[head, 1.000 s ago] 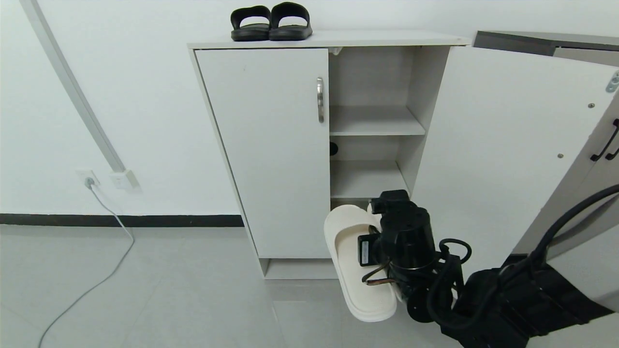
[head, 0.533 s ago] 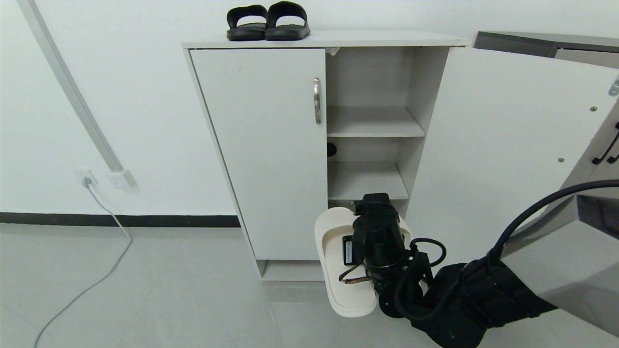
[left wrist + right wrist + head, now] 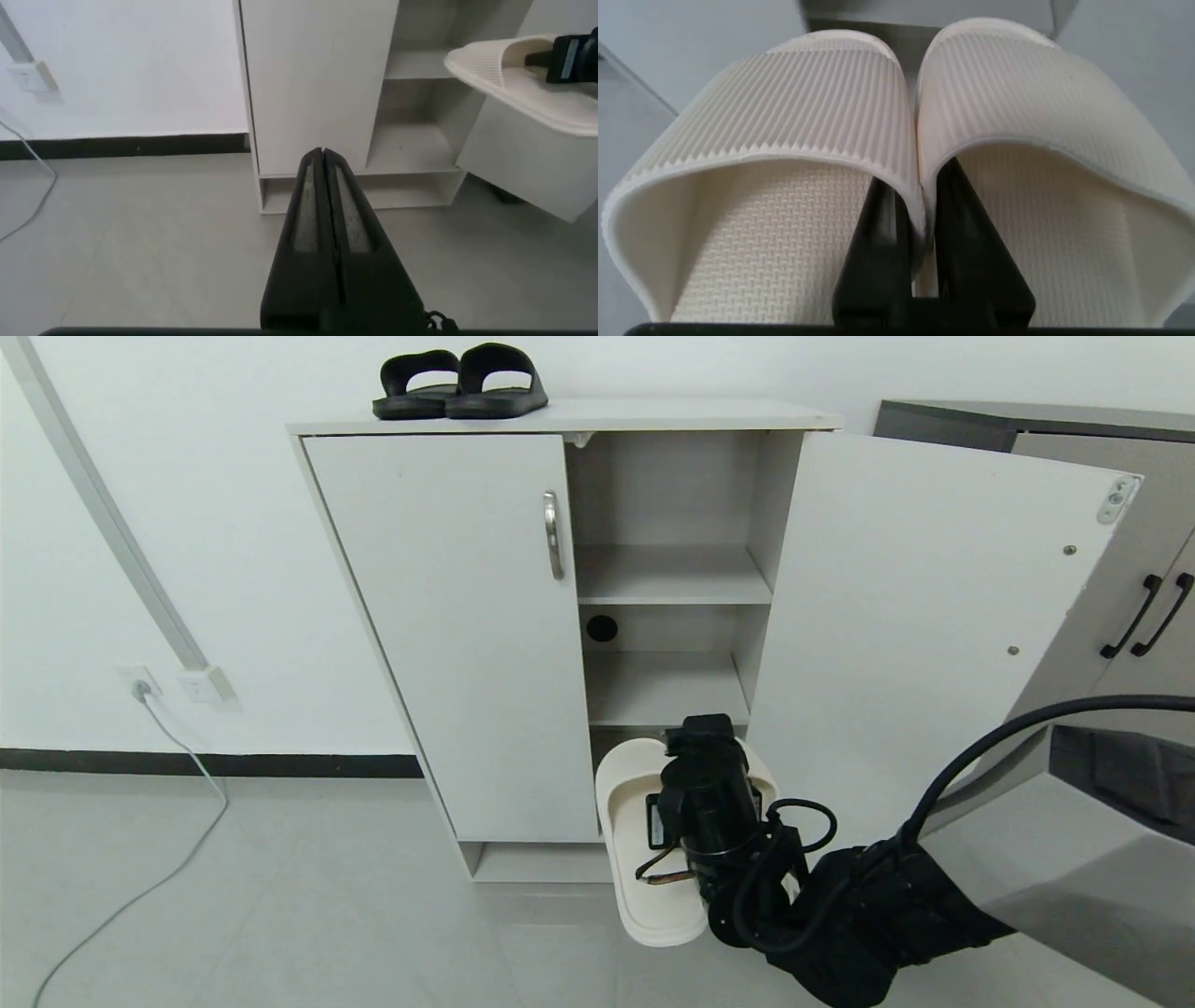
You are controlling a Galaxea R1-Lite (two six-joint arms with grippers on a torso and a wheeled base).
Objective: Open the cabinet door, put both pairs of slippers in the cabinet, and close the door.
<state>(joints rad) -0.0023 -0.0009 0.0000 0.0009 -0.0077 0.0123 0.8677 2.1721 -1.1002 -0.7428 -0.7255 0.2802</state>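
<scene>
R fingers (image 3: pixel 873 252) were clamped on white slippers (image 3: pixel 785 121) at adjoining strap edges, evidently to carry pair as one; open cabinet (image 3: pixel 448 616) lay just ahead. L fingers (image 3: pixel 308 215) pressed together, empty.

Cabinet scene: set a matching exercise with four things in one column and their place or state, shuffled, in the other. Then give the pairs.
Things:
1. black slippers
2. white slippers
3. left cabinet door
4. right cabinet door

Places and states:
a. swung open
b. on top of the cabinet
c. closed
d. clamped in the jaws of the right gripper

Pairs: 1-b, 2-d, 3-c, 4-a
</scene>
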